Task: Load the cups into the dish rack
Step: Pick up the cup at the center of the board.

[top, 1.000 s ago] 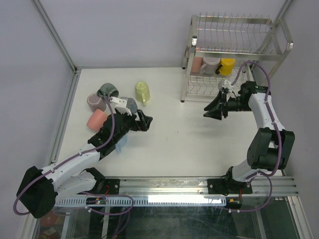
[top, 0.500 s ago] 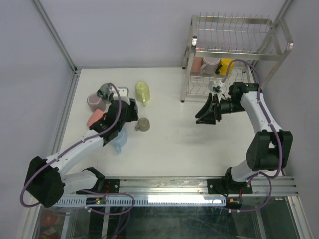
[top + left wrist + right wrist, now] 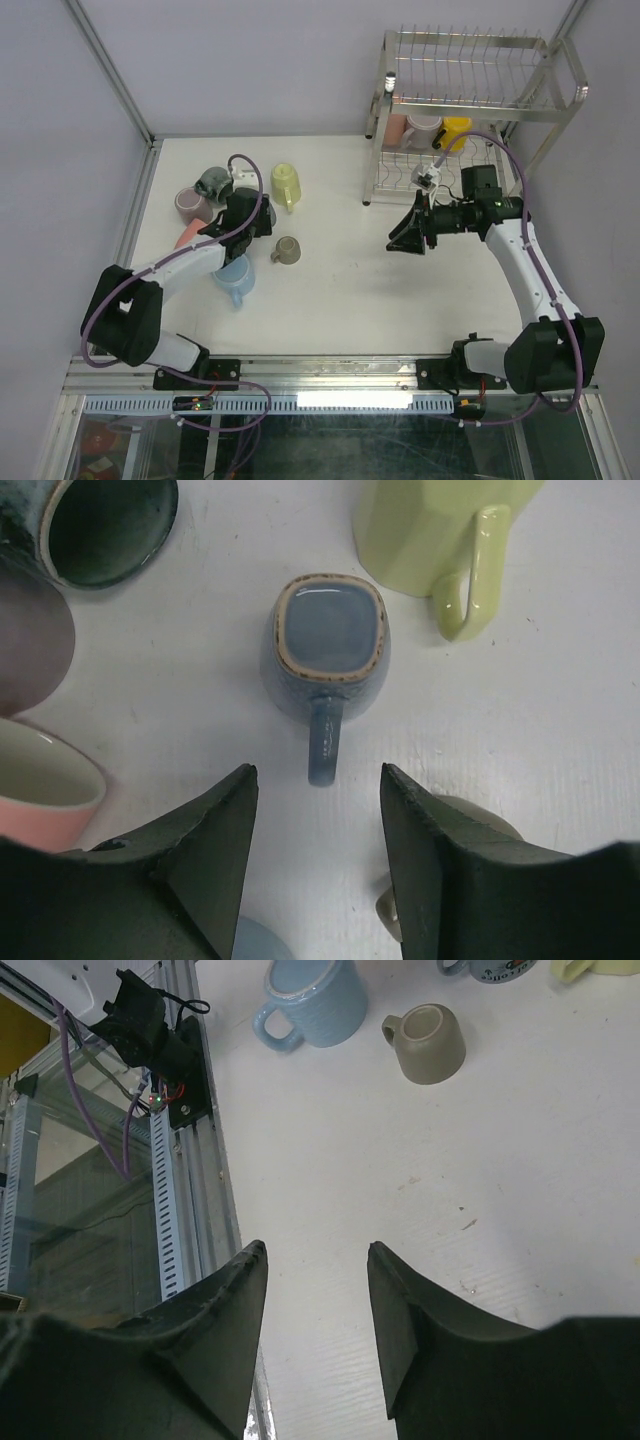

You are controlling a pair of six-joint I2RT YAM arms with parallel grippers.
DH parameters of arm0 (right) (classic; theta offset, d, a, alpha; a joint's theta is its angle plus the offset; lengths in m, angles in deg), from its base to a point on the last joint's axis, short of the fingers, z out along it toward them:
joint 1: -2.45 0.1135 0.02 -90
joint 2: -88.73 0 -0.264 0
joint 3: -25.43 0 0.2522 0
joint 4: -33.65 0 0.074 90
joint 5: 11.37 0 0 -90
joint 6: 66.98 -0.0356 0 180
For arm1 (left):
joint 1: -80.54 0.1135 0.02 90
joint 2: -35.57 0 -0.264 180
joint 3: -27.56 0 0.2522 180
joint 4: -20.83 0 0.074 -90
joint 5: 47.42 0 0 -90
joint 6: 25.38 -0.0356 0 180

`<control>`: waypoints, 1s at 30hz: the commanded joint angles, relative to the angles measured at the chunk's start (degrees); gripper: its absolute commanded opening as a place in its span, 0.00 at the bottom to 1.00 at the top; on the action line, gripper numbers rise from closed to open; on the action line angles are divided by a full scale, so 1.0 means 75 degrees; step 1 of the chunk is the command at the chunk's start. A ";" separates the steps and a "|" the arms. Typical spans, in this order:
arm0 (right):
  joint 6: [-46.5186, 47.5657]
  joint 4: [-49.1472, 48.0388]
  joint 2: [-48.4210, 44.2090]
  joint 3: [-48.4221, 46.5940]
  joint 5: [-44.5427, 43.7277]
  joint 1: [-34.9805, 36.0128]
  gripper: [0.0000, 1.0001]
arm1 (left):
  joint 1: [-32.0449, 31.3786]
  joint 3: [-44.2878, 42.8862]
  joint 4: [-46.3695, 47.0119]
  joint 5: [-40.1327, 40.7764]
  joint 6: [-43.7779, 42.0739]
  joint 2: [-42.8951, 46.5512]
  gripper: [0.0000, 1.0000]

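The grey-blue mug (image 3: pixel 328 650) lies just beside the yellow-green mug (image 3: pixel 440 530), dead ahead of the left gripper (image 3: pixel 318 772), one flat end facing it. Its handle runs straight back toward the gap between the fingers, which stand half apart and empty. The right gripper (image 3: pixel 317 1252), also part open and holding nothing, hangs well apart from the yellow-green mug; the left is nearer.

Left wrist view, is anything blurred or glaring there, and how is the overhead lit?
Left wrist view: grey-blue mug sharp, a glossy highlight along the yellow-green mug's handle, near fingers dark with little detail. Top view: even light, soft shadows, glints on the chrome dish rack, a bright strip light at the bottom edge.
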 commanded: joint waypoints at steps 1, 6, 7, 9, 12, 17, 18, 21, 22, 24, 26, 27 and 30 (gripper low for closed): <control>-0.0836 -0.0797 -0.0089 0.0140 0.0064 0.0069 0.48 | 0.0291 -0.0147 0.1159 -0.0426 -0.0144 -0.0424 0.49; -0.0918 -0.1439 -0.0510 0.0684 -0.0140 0.0061 0.49 | 0.0422 0.0130 0.2088 -0.0865 -0.0101 -0.0765 0.45; -0.0899 -0.1483 -0.0541 0.0721 -0.0151 0.0048 0.49 | 0.0416 0.0127 0.2178 -0.0890 -0.0085 -0.0854 0.44; -0.0896 -0.1539 -0.0547 0.0770 -0.0121 0.0047 0.49 | 0.0434 0.0060 0.2247 -0.0905 -0.0070 -0.1072 0.42; -0.0856 -0.1529 -0.0505 0.0800 -0.0137 0.0036 0.49 | 0.0453 -0.0080 0.2217 -0.0920 -0.0090 -0.1431 0.38; -0.0803 -0.1508 -0.0486 0.0832 -0.0146 -0.0034 0.49 | 0.0463 -0.0099 0.2197 -0.0881 -0.0134 -0.1586 0.27; -0.0802 -0.1505 -0.0483 0.0829 -0.0147 -0.0056 0.49 | 0.0468 -0.0087 0.2210 -0.0898 -0.0145 -0.1576 0.24; -0.0802 -0.1499 -0.0477 0.0838 -0.0117 -0.0108 0.49 | 0.0459 -0.0066 0.2231 -0.1063 -0.0221 -0.1440 0.14; -0.0802 -0.1510 -0.0480 0.0844 -0.0100 -0.0124 0.49 | 0.0460 -0.0048 0.2280 -0.1155 -0.0266 -0.1374 0.11; -0.0802 -0.1496 -0.0481 0.0844 -0.0072 -0.0175 0.49 | 0.0460 -0.0025 0.2338 -0.1371 -0.0358 -0.1222 0.05; -0.0802 -0.1499 -0.0486 0.0850 -0.0039 -0.0217 0.49 | 0.0446 -0.0016 0.2335 -0.1531 -0.0430 -0.1033 0.01; -0.0802 -0.1499 -0.0478 0.0850 -0.0020 -0.0247 0.50 | 0.0431 0.0001 0.2337 -0.1614 -0.0453 -0.0939 0.00; -0.0802 -0.1493 -0.0499 0.0847 0.0043 -0.0327 0.49 | 0.0354 0.0096 0.2358 -0.1762 -0.0486 -0.0570 0.00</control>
